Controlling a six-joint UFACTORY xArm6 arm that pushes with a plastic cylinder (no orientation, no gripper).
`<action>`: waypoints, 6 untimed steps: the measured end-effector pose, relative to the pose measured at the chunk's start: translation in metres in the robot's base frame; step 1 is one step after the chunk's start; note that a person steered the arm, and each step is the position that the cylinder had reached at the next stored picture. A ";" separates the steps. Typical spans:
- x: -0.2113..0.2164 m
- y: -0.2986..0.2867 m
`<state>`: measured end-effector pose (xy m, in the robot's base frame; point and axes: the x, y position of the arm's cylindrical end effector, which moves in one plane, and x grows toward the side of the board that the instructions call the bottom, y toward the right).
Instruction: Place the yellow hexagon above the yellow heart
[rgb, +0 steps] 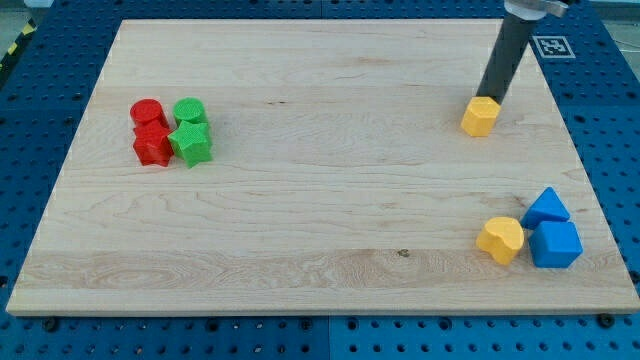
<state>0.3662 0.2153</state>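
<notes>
The yellow hexagon (480, 116) lies on the wooden board at the view's upper right. The yellow heart (501, 239) lies at the view's lower right, well below the hexagon and slightly to its right. My tip (490, 97) sits at the hexagon's top edge, touching or nearly touching it, with the dark rod slanting up to the view's right.
A blue triangular block (547, 207) and a blue cube (555, 244) sit right of the heart, close to it. At the view's left are a red cylinder (147, 112), a red star (152, 144), a green cylinder (190, 111) and a green star (191, 142). The board's right edge (585, 160) is near.
</notes>
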 end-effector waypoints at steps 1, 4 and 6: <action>0.026 -0.009; 0.020 -0.057; 0.080 -0.058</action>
